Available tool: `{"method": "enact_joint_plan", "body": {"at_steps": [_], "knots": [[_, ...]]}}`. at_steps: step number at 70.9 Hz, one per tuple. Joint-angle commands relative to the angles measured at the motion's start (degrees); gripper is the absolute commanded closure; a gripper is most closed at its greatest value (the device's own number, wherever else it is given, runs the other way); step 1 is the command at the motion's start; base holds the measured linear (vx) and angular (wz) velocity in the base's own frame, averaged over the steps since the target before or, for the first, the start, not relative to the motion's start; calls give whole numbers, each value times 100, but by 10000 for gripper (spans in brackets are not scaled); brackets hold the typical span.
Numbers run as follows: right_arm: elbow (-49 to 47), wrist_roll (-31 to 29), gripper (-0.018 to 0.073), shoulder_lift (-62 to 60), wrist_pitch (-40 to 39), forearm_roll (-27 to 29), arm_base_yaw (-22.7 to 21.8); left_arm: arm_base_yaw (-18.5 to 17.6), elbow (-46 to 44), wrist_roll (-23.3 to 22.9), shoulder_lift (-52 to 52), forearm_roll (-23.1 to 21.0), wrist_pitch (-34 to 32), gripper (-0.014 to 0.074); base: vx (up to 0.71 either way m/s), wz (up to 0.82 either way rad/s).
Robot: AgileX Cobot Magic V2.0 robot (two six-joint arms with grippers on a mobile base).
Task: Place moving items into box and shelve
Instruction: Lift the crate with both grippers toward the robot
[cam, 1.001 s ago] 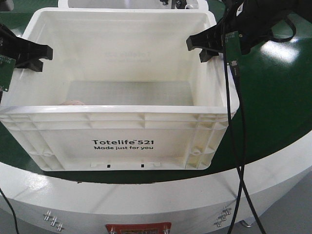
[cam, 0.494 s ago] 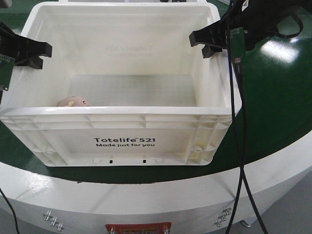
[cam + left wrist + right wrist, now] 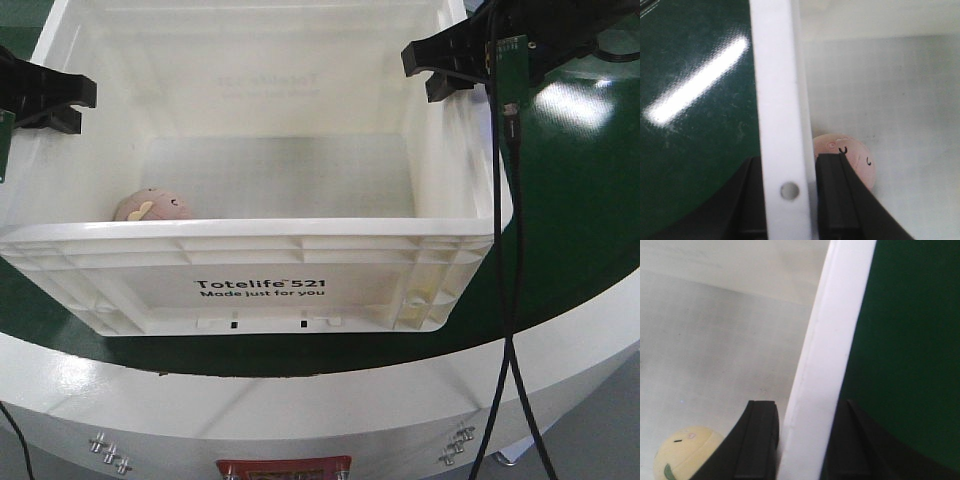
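The box point(image 3: 260, 245) is a large white tote with black print on its near side, held between both arms. My left gripper point(image 3: 52, 102) is shut on its left wall, one finger inside and one outside; the left wrist view shows that wall point(image 3: 775, 90) between the fingers of the left gripper point(image 3: 787, 165). My right gripper point(image 3: 440, 62) is shut on the right wall point(image 3: 835, 330) in the same way, as the right gripper point(image 3: 802, 407) shows from the wrist. A pinkish moving item point(image 3: 150, 206) point(image 3: 856, 160) lies in the near-left corner. A pale yellow one point(image 3: 684, 454) lies on the box floor near the right wall.
A dark green tabletop point(image 3: 575, 210) surrounds the box, with a white curved rim point(image 3: 300, 400) at its near edge. A black cable point(image 3: 500, 260) hangs from the right arm down past the box's right side.
The box has come up and nearer with both grippers holding its walls. Its floor shows more now, and the pinkish item has come into fuller view in the near-left corner.
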Motion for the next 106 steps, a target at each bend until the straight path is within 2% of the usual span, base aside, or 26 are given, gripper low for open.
{"method": "enact_joint_plan", "body": {"at_steps": [1,38,76,93,106], "knots": [[-233,-190,564,-375,-406,52,10,-4,-239,-23,-370,-160,-551,601,0,0],[-233,-190,564,-673,-216,282,10,-4,-239,-23,-747,-173,-343,601,0,0],[-233,-170,564,-859,412,575,10,-10,-239,48,-1063,-333,11,601,0,0],[-233,-170,564,-937,622,734,10,-10,-239,264,-1072,-748,157,601,0,0],[-233,-170,564,-976,750,897,10,-10,-239,280,-1079,-851,205,601,0,0]]}}
